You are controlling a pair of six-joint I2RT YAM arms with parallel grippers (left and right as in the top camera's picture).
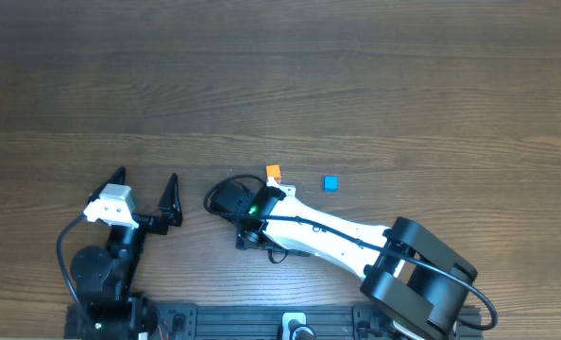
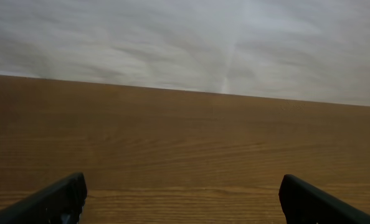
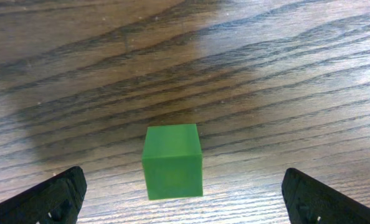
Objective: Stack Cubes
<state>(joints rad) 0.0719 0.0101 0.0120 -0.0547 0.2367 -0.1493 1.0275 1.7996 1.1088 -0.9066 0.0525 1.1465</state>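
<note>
The right gripper (image 3: 184, 190) hangs low over the table (image 1: 356, 85) with its fingers spread wide. The green cube (image 3: 172, 162) sits on the wood between them, touched by neither finger. From above, the right arm (image 1: 356, 236) reaches across toward the middle. An orange cube (image 1: 273, 173) lies just beside its head, and a blue cube (image 1: 331, 182) rests near that, apart from it, toward the right. A small green glint (image 1: 254, 210) shows on the arm's wrist, perhaps the cube, perhaps a lamp. The left gripper (image 1: 146, 179) sits well apart at the left, fingers spread, gripping nothing.
</note>
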